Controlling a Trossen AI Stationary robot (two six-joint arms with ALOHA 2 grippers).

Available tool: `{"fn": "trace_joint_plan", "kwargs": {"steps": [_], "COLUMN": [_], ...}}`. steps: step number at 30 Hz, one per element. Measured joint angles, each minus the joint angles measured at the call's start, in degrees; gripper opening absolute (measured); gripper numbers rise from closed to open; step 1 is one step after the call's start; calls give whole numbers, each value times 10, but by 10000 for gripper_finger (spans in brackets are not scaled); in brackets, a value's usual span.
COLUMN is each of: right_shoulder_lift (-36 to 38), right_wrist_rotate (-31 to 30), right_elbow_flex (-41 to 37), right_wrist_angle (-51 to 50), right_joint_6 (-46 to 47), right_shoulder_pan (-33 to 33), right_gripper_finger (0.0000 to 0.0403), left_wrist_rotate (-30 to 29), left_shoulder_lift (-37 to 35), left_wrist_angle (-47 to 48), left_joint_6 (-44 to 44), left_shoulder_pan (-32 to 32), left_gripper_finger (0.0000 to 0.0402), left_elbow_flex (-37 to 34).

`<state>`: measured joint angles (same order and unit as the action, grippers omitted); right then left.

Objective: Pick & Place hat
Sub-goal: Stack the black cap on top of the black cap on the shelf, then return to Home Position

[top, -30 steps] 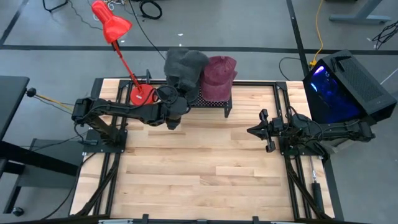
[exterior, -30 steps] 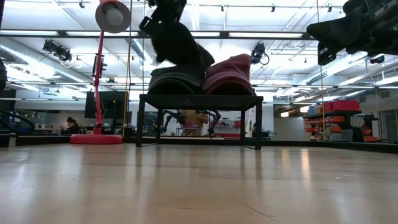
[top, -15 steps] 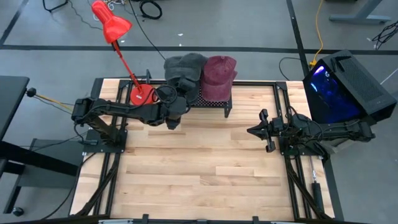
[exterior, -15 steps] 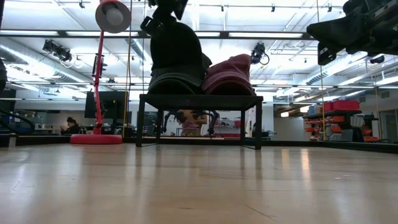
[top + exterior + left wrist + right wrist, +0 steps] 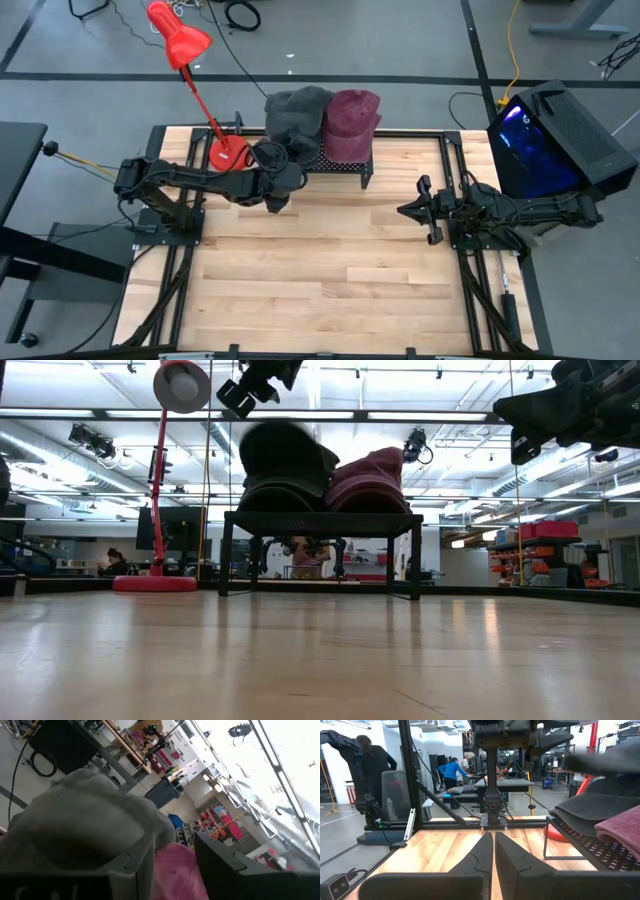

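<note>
Grey cloth hat [image 5: 296, 110] on mesh rack [image 5: 340, 160]

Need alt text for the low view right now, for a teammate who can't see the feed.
A dark grey hat and a maroon hat sit side by side on a low black rack across the wooden table. The left tool hangs open just above the grey hat, holding nothing. A red lamp stands beside the rack.

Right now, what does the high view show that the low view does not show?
Only the high view shows the blue-lit black box beside the table and the whole right arm with its shut right gripper. Only the low view shows all the rack's legs and the room behind. Both show the grey hat, maroon hat, red lamp and left gripper.
</note>
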<state>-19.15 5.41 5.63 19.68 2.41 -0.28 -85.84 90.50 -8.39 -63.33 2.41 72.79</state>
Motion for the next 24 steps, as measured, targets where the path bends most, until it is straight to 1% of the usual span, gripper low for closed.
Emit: {"fn": "trace_joint_plan", "kwargs": {"steps": [6, 16, 24], "right_shoulder_lift": [0, 0, 0], "right_wrist_rotate": [0, 0, 0], "right_elbow_flex": [0, 0, 0], "right_wrist_angle": [0, 0, 0], "right_joint_6": [0, 0, 0], "right_shoulder_pan": [0, 0, 0], "right_gripper_finger": [23, 23, 23], "left_wrist_rotate": [7, 21, 22], "left_shoulder_lift": [0, 0, 0], "left_wrist_angle": [27, 32, 30], "left_joint_6": [1, 4, 112], "left_shoulder_pan": [12, 18, 27], "left_gripper_finger": [143, 142, 142], "left_elbow_flex": [0, 0, 0]}}
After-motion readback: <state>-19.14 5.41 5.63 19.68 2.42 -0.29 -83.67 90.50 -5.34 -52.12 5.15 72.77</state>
